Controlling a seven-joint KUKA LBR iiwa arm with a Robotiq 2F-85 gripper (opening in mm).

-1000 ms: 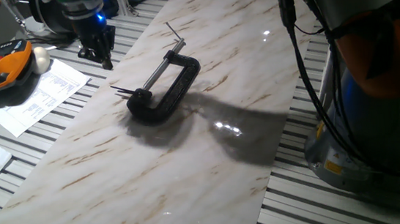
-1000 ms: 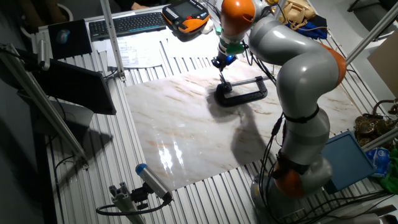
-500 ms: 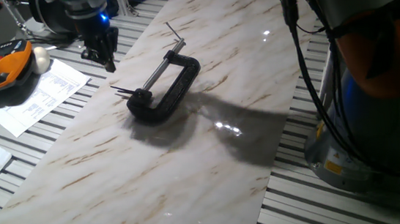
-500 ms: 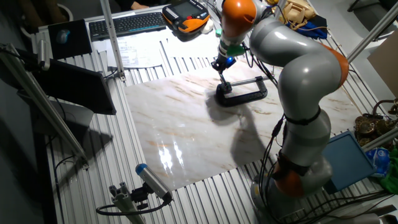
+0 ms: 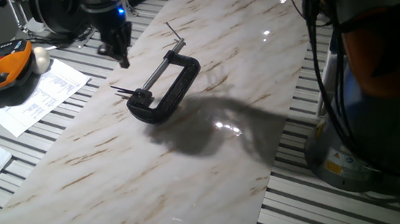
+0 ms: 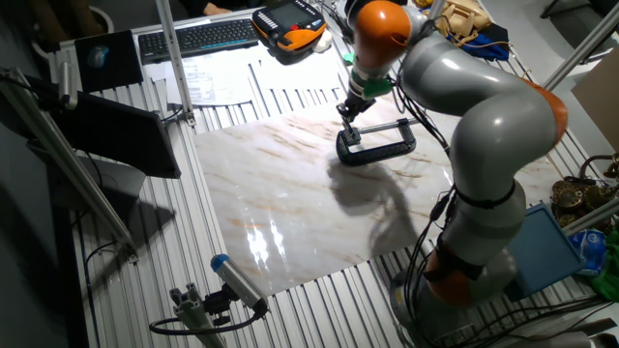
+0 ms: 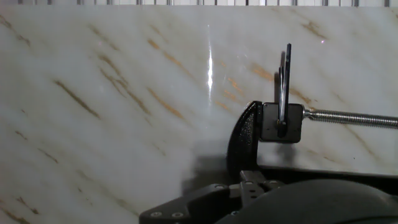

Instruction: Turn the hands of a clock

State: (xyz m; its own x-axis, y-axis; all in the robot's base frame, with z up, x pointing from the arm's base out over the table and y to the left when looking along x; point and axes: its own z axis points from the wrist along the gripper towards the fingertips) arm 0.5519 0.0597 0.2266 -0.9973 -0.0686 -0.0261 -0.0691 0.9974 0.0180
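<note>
A black C-clamp [image 5: 175, 85] lies on the marble slab. The clock is the small square black hub [image 5: 140, 100] at the clamp's near-left end. The hands [image 5: 121, 89] are two thin dark rods sticking out from it to the left. In the hand view the hub [image 7: 281, 122] faces me and the hands [image 7: 285, 71] point up, nearly overlapping. My gripper [image 5: 123, 59] hangs above the slab, behind and left of the hub, apart from the hands. It also shows in the other fixed view [image 6: 347, 109], just above the clamp [image 6: 379, 146]. Its fingers are shut on nothing.
A steel screw rod [image 7: 354, 118] runs from the hub across the clamp. An orange-black pendant [image 5: 0, 66] and papers [image 5: 40, 94] lie left of the slab [image 5: 191, 172]. The robot base [image 5: 364, 133] stands at the right. A keyboard [image 6: 198, 36] lies at the back.
My gripper has moved right, closer to the clamp and the hands, and the arm's shadow has shifted on the slab. The clamp and hands have not moved.
</note>
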